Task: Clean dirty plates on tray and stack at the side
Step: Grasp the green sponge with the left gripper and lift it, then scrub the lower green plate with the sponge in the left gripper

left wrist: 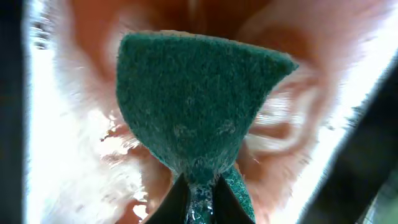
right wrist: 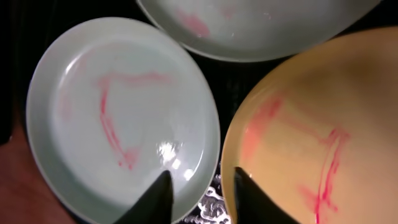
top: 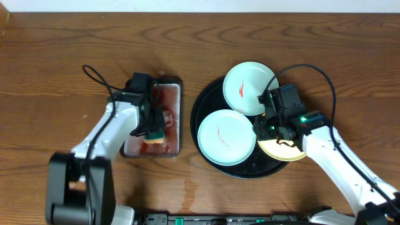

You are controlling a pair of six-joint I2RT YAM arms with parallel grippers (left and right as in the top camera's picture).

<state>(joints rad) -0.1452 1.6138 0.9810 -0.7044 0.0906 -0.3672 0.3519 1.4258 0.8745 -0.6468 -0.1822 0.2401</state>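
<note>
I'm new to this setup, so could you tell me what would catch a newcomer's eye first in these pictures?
Red smears stand out on all three plates on the round black tray, right of centre: the upper mint plate, the lower mint plate and the yellow plate. On the left, the left claw pinches a green sponge over a rectangular tray of reddish water.

A dark brown wooden bench [top: 281, 37] with long horizontal grain fills the overhead view, evenly lit, a faint damp-looking patch [top: 187, 190] near its front edge and a pale strip [top: 200, 5] beyond its far edge.
</note>
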